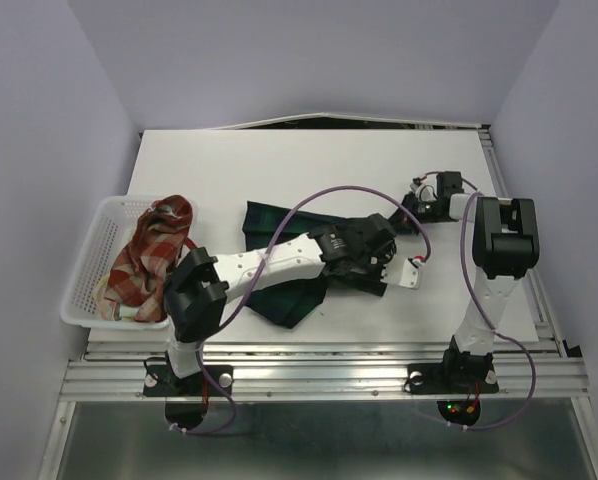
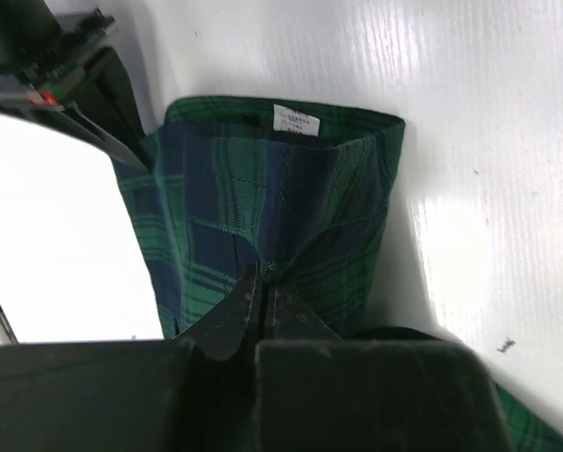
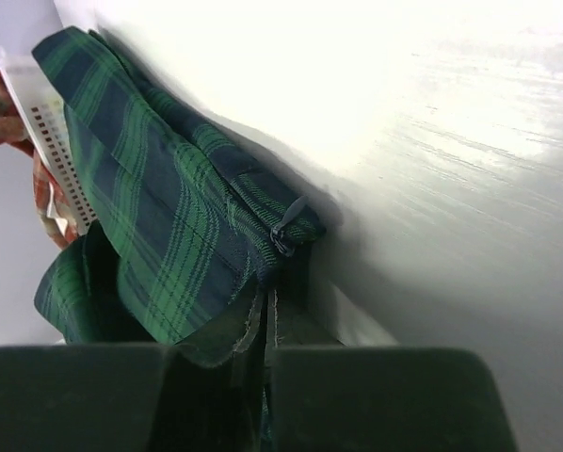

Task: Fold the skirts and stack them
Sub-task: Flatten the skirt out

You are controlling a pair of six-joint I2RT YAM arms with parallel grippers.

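The dark green-navy plaid skirt (image 1: pixel 271 225) lies across the middle of the table, partly under my left arm. In the left wrist view my left gripper (image 2: pixel 261 285) is shut on a raised fold of this skirt (image 2: pixel 263 188), below its white label. My right gripper (image 3: pixel 265 303) is shut on the edge of the same skirt (image 3: pixel 150 207), beside a zipper pull. From above, the left gripper (image 1: pixel 379 262) and right gripper (image 1: pixel 407 218) sit close together at the skirt's right end. The red-and-cream plaid skirt (image 1: pixel 154 250) lies bunched in the basket, with a pale cloth edge (image 1: pixel 112 302) under it.
The white mesh basket (image 1: pixel 91 262) stands at the table's left edge and also shows in the right wrist view (image 3: pixel 46 132). Purple cables loop over both arms. Part of the right arm (image 2: pixel 46 75) is close at the left wrist view's top left.
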